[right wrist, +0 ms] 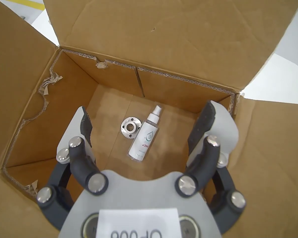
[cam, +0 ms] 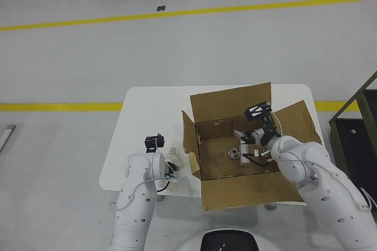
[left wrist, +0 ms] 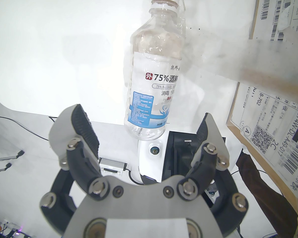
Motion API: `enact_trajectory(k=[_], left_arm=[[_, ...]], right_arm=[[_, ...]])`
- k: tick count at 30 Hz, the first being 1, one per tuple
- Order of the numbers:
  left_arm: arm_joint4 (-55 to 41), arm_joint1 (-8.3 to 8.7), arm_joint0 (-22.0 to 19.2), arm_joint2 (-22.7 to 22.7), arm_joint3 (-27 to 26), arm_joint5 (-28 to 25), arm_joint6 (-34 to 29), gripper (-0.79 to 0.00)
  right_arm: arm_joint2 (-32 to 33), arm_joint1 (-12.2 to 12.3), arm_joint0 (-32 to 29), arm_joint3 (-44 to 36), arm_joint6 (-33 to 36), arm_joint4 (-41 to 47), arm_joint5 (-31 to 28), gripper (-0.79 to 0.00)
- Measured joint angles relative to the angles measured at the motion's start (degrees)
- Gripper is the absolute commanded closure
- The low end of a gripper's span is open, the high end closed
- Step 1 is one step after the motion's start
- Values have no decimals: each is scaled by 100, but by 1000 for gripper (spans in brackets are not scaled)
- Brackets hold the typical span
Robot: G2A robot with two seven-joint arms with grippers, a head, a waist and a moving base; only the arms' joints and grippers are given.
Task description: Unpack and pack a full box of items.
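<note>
Top view looks down on the table [cam: 144, 125] and box [cam: 229, 103]; right wrist peers closely inside it, left wrist alongside

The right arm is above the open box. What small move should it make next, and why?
Probably lower the right gripper toward the spray bottle: the gripper is open and empty, and the bottle lies on the floor of the box below it, beside a metal flange.

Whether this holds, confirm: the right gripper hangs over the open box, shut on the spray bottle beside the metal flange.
Wrong grip: the right wrist view shows the right gripper open over the open box, the spray bottle lying free beside the metal flange.
</note>
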Motion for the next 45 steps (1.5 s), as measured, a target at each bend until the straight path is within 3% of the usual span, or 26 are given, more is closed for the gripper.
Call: enact_trajectory(k=[4, 8, 13, 20, 23, 24, 25, 27, 30, 32, 36, 45], left_arm=[[0, 0, 0, 0, 0, 0, 0, -785], [0, 0, 0, 0, 0, 0, 0, -785], [0, 0, 0, 0, 0, 0, 0, -785], [0, 0, 0, 0, 0, 0, 0, -785], [0, 0, 0, 0, 0, 0, 0, -785], [0, 0, 0, 0, 0, 0, 0, -785], [0, 0, 0, 0, 0, 0, 0, -785], [0, 0, 0, 0, 0, 0, 0, -785], [0, 0, 0, 0, 0, 0, 0, -785], [0, 0, 0, 0, 0, 0, 0, -785], [0, 0, 0, 0, 0, 0, 0, -785], [0, 0, 0, 0, 0, 0, 0, -785]], right_arm=[[-107, 9, 60, -204, 275, -376, -138, -785], [-475, -85, 293, 103, 755, -290, 213, -785], [-893, -307, 940, 1250, 1488, 573, 974, -785], [-1213, -473, 1640, 2440, 1628, 828, 1101, -785], [-1286, -509, 1737, 2707, 1672, 840, 1121, -720], [-1309, -519, 1758, 2781, 1657, 815, 1131, -566], [-1332, -535, 1786, 2872, 1628, 820, 1138, -471], [-1377, -560, 1832, 3002, 1603, 820, 1148, -391], [-1489, -612, 1935, 3221, 1582, 774, 1180, -428], [-1521, -639, 1980, 3327, 1535, 797, 1201, -388], [-1581, -686, 2037, 3512, 1460, 797, 1241, -425], [-1662, -771, 2124, 3873, 1367, 777, 1287, -376]])
